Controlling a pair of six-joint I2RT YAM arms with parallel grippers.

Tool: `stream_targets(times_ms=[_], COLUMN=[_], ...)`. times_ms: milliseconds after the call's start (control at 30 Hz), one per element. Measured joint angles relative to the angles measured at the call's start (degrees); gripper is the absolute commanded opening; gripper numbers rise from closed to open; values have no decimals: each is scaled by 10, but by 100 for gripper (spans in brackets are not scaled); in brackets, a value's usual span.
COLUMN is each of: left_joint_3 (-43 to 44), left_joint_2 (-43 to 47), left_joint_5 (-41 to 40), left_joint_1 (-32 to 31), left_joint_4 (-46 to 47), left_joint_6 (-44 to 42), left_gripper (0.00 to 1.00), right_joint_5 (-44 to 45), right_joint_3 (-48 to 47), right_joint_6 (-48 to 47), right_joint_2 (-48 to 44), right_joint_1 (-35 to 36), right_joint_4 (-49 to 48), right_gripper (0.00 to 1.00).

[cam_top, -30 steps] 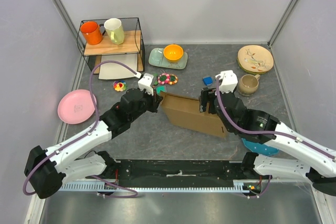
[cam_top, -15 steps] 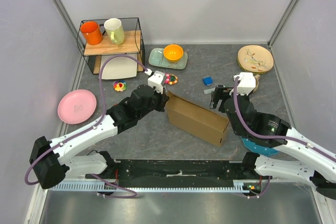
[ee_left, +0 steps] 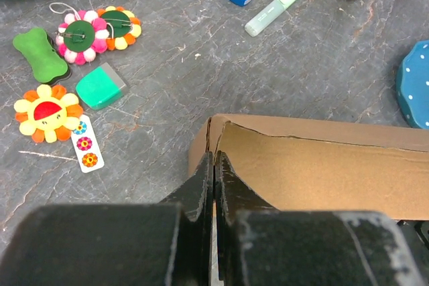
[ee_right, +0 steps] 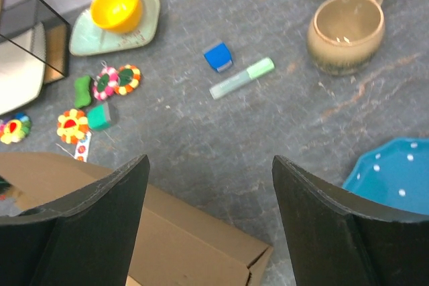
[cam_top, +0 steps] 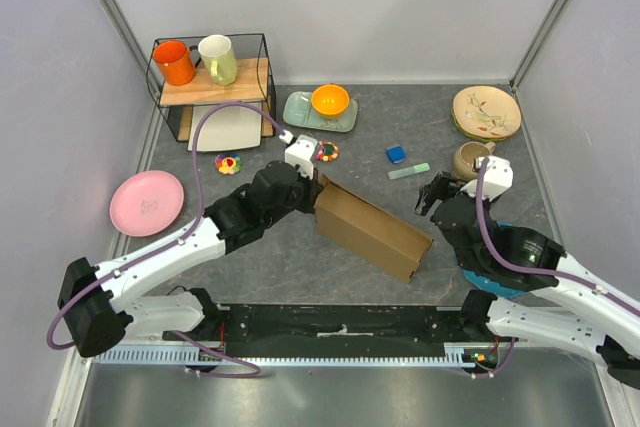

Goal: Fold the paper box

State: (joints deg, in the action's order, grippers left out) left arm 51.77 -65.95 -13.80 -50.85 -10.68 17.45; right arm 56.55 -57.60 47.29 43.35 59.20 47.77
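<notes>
Top external view: the left arm (cam_top: 180, 242) stretches diagonally from its base at the near left toward the middle of the bench (cam_top: 300, 267), its wrist bent down at the left end of the paper box (cam_top: 372, 230). The right arm (cam_top: 540, 262) folds back on itself at the near right, with its wrist raised beside the tan mug (cam_top: 470, 159). The paper box lies mid-bench as a shallow brown carton, slanting from the far left to the near right. In the left wrist view the left jaws are pressed fully together with their tips on the rim at the box's corner; whether any cardboard is nipped between them cannot be told. The right jaws gape wide and hold nothing, hanging over bare bench just past the box's right end. A second ago the right jaws were at the box's far wall; they have since drawn back to the right, clear of it. The left arm has pushed further in, and the box has turned to slant more steeply. The green marker (cam_top: 408, 171), hidden by the right arm then, now shows near the blue block (cam_top: 396, 154).
</notes>
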Motion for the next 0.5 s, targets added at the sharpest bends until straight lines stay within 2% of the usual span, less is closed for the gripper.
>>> stream_targets(times_ms=[233, 500], left_joint_3=[-8, -34], left_joint_2=[33, 87], left_joint_5=[-37, -88], left_joint_1=[-11, -14], left_joint_4=[-38, -79], left_joint_6=[11, 47], left_gripper=[2, 2], right_joint_5=[-22, -20], right_joint_3=[53, 55], right_joint_6=[75, 88], right_joint_2=[-10, -28], right_joint_1=[-2, -3], right_joint_4=[32, 34], right_gripper=[83, 84])
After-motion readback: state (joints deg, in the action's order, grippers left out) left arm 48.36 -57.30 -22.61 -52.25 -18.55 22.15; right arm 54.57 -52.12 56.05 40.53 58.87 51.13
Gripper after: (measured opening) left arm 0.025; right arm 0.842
